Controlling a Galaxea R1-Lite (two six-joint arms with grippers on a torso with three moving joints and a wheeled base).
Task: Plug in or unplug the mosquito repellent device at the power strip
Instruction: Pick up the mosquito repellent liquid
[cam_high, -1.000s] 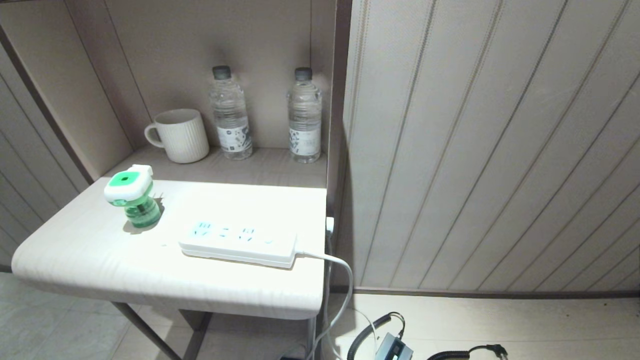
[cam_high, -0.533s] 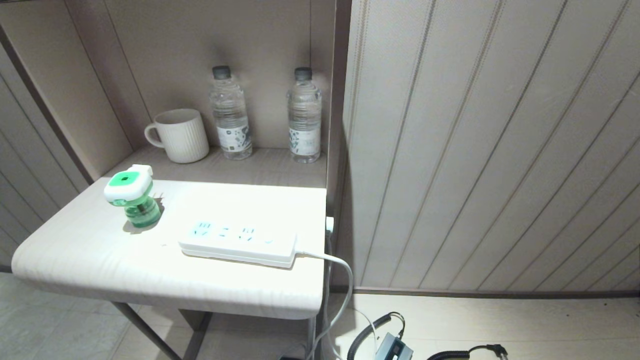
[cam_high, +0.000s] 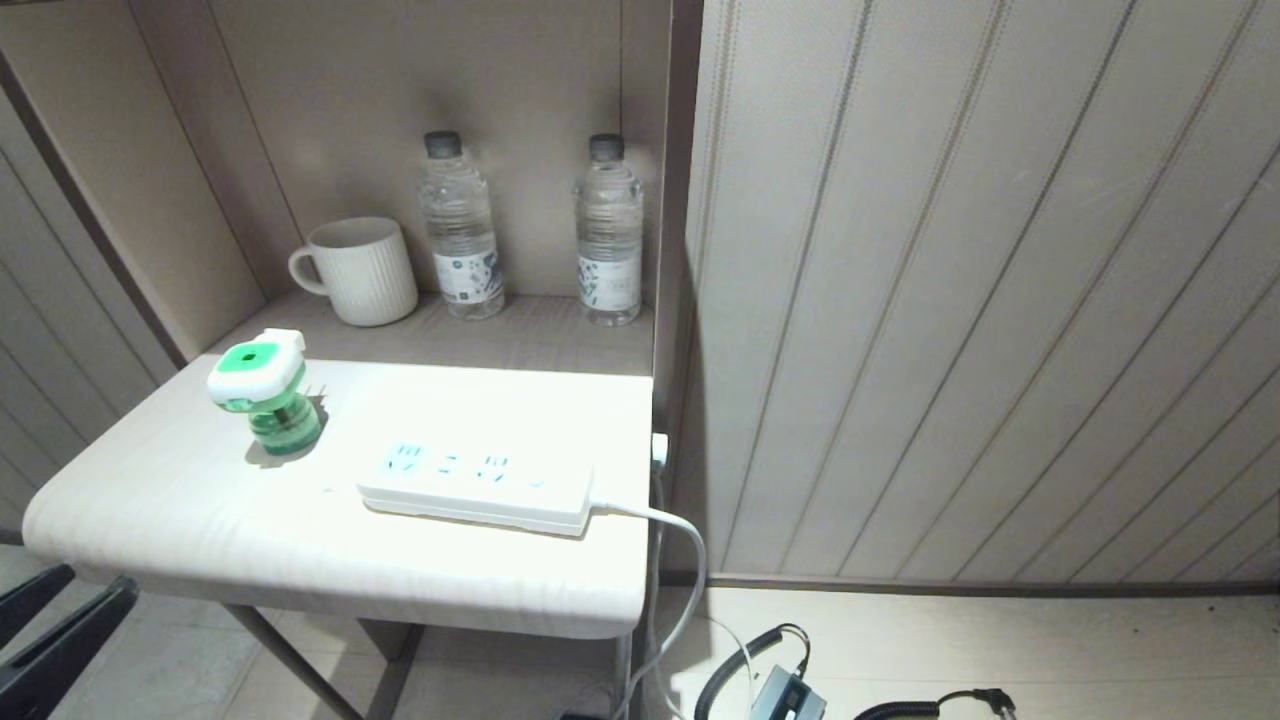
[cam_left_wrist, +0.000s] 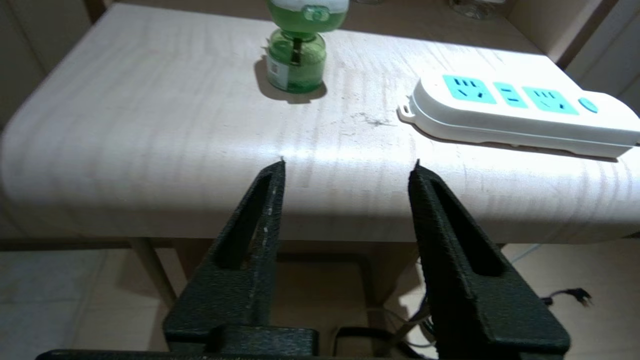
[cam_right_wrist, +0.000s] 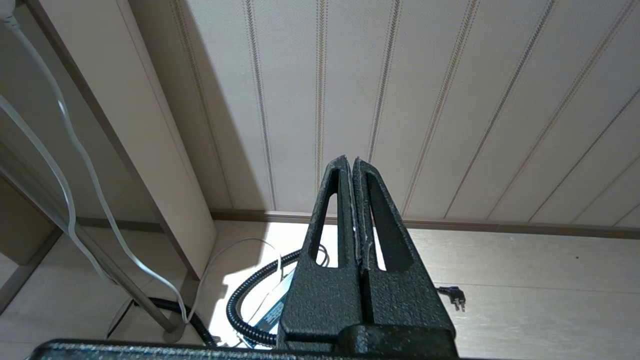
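The green-capped mosquito repellent device (cam_high: 262, 392) with its translucent green bottle stood upright on the pale wooden table (cam_high: 180, 500), apart from the flat white power strip (cam_high: 478, 487) and unplugged. The left gripper (cam_left_wrist: 348, 163) hung before the table's edge, jaws apart and empty; the right gripper (cam_right_wrist: 350, 160) sat closed at about table-top height.

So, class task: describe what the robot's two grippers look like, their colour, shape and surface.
Both the left gripper and the right gripper are black with a rough, grainy finish. Each has two long fingers tapering to a point, with an elongated slot cut through each.

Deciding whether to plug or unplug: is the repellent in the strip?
Out. The repellent stands upright on the table, apart from the strip, whose sockets are empty.
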